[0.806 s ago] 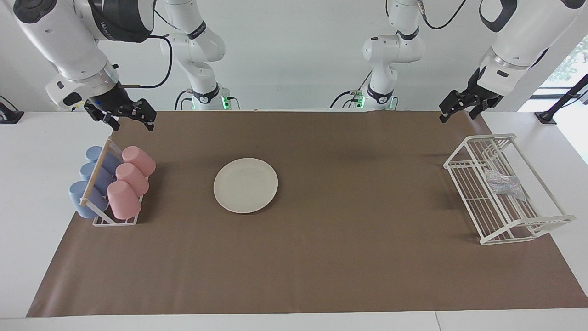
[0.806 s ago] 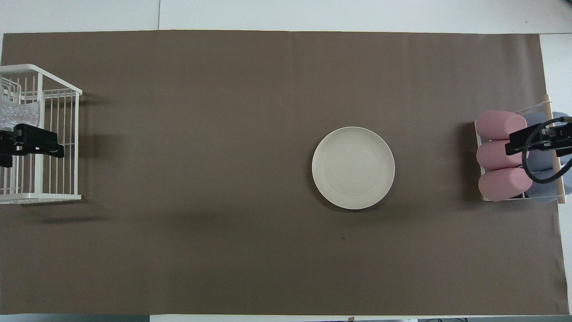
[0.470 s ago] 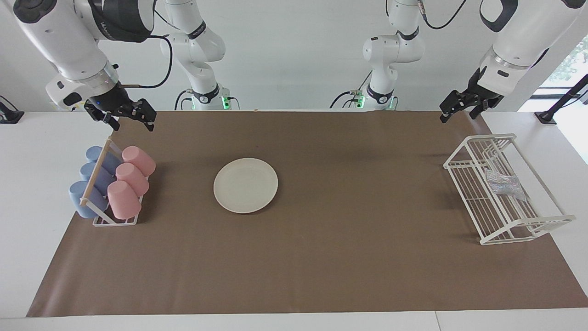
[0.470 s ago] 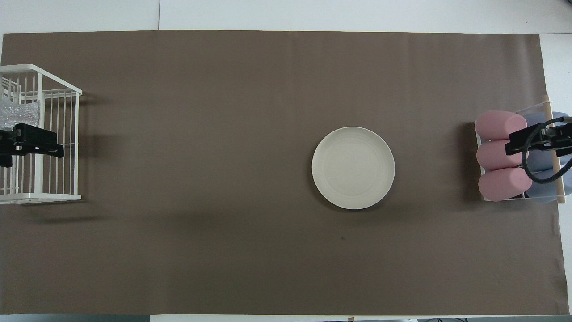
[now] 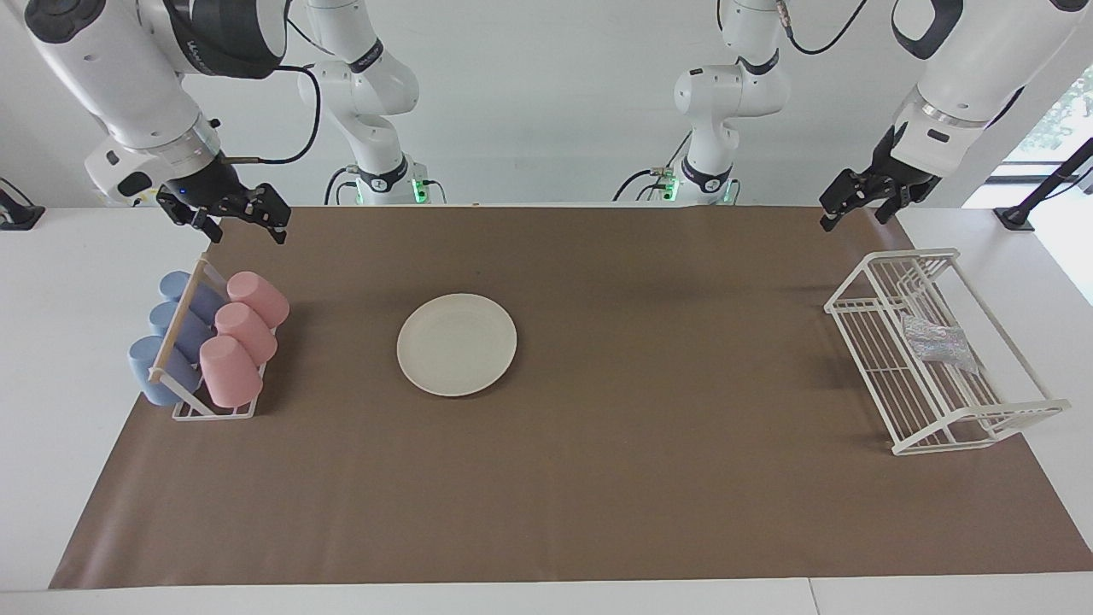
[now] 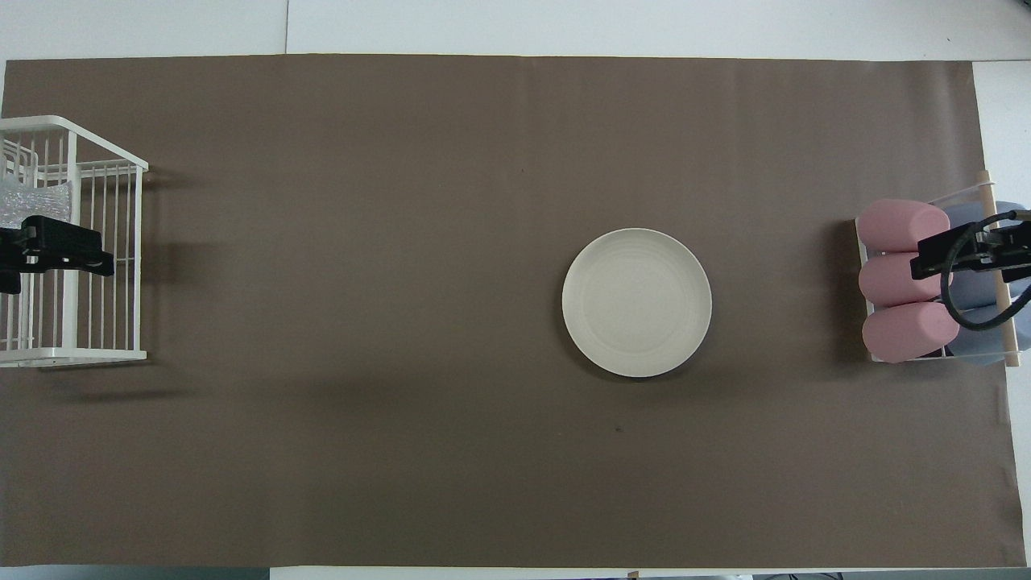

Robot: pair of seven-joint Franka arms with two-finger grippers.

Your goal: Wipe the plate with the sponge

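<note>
Cream-white, the plate (image 5: 457,344) lies flat on the brown-covered surface (image 5: 598,478), nearer the right arm's end. I note the sponge (image 5: 938,342) in the white wire rack (image 5: 862,342) at the left arm's end. Left pincer (image 5: 854,207) hangs raised near that rack, right pincer (image 5: 240,220) near the cup rack (image 5: 178,400); both spread, holding nothing.

White wall (image 5: 546,94), bright window (image 5: 1063,115), brown-covered white table (image 5: 68,359)
</note>
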